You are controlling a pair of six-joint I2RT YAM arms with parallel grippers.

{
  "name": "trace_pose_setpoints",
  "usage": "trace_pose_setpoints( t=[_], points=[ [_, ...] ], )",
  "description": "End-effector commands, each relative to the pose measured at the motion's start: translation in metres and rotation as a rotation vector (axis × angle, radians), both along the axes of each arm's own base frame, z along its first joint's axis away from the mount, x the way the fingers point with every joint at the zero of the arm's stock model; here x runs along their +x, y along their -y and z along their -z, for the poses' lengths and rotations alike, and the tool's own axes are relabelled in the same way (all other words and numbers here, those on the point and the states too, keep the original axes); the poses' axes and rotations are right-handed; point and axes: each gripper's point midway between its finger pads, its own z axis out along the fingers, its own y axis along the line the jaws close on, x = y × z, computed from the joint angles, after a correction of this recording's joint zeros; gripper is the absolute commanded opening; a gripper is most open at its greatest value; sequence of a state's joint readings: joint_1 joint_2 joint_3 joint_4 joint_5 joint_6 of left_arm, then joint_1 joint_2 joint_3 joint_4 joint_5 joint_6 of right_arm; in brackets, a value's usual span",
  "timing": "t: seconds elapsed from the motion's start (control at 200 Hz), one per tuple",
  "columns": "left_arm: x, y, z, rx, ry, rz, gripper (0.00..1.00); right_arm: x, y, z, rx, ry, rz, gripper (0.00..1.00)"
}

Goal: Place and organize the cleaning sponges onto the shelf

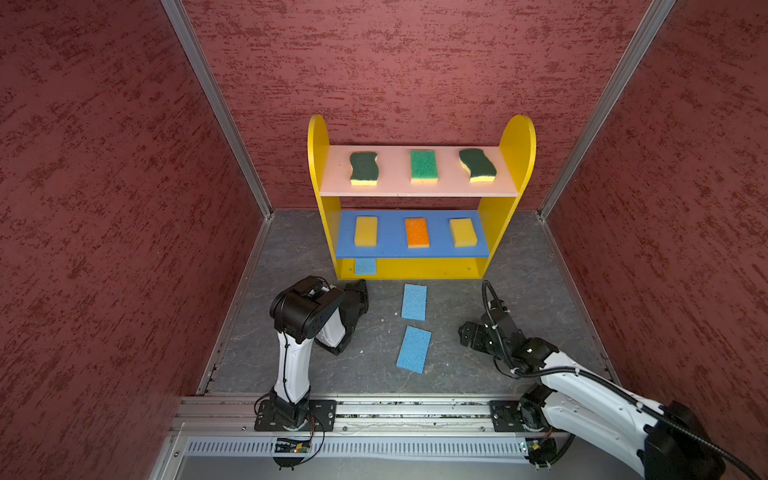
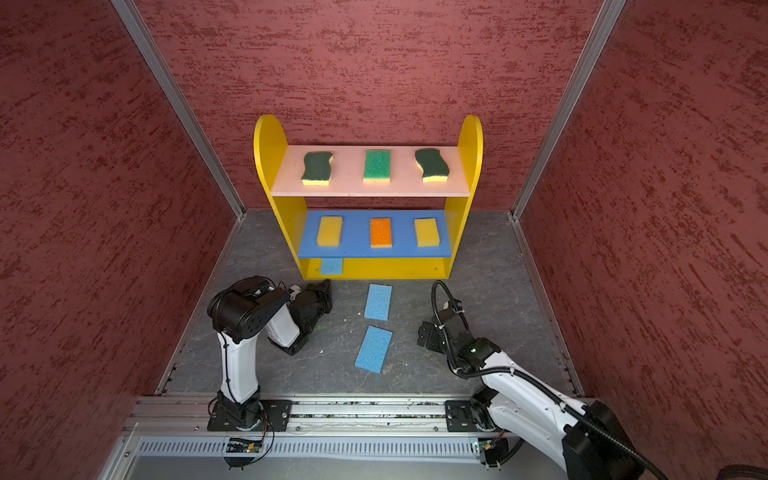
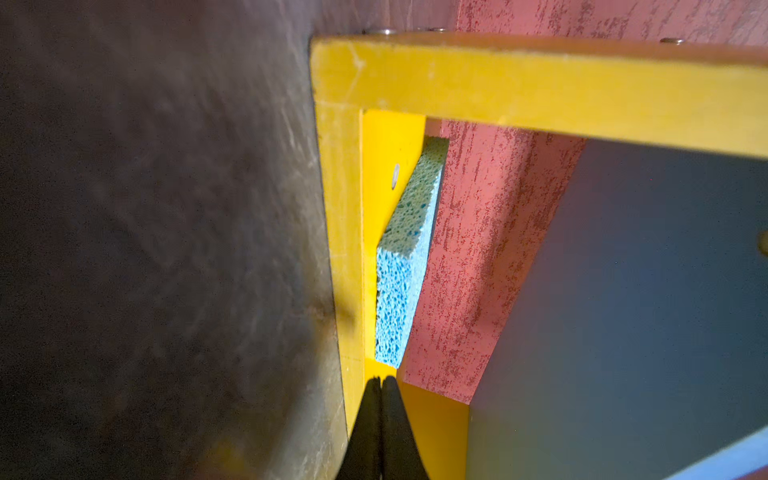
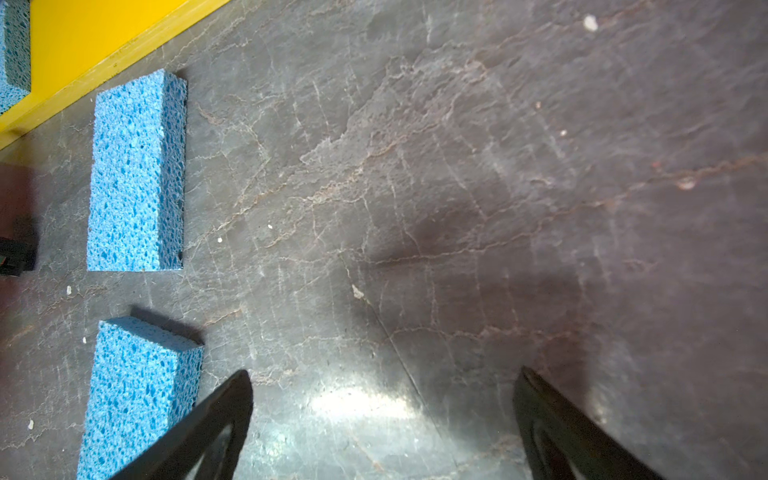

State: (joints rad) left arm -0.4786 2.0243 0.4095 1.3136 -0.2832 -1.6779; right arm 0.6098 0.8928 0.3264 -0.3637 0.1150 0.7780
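Lying just beyond left end effector (image 3: 380,380), apparently apart: blue sponge (image 3: 399,282)

Both top views come through bright, even and sharp, though the wide lens splays the wall rails (image 1: 219,108) outward. Left wrist view is dim, the bench (image 3: 166,249) smeared out of focus. Right wrist: white glare on the bench between the fingers (image 4: 216,415), soft shadows beside the blue sponges (image 4: 137,174).

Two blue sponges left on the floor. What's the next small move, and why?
Probably nudge the left gripper slightly forward to the blue sponge on the bottom board: it lies closest to that gripper, the bottom board holds only one blue sponge, and the left gripper is shut by the shelf.
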Motion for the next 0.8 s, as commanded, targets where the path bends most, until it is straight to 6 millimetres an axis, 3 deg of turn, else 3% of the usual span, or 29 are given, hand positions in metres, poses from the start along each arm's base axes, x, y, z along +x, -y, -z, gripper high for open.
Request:
trace_pose_setpoints(
  t=[0.0, 0.356, 0.797],
  points=[
    [-0.031, -0.016, 0.070, 0.105, -0.279, 0.017, 0.03, 0.001, 0.000, 0.000, 0.004, 0.005, 0.010, 0.99],
    [-0.009, -0.008, 0.071, 0.102, -0.268, 0.015, 0.03, 0.001, 0.000, 0.002, -0.001, 0.005, 0.008, 0.99],
    [-0.002, -0.005, 0.076, 0.115, -0.301, -0.002, 0.03, 0.003, 0.000, 0.003, -0.016, 0.005, 0.000, 0.99]
  ],
)
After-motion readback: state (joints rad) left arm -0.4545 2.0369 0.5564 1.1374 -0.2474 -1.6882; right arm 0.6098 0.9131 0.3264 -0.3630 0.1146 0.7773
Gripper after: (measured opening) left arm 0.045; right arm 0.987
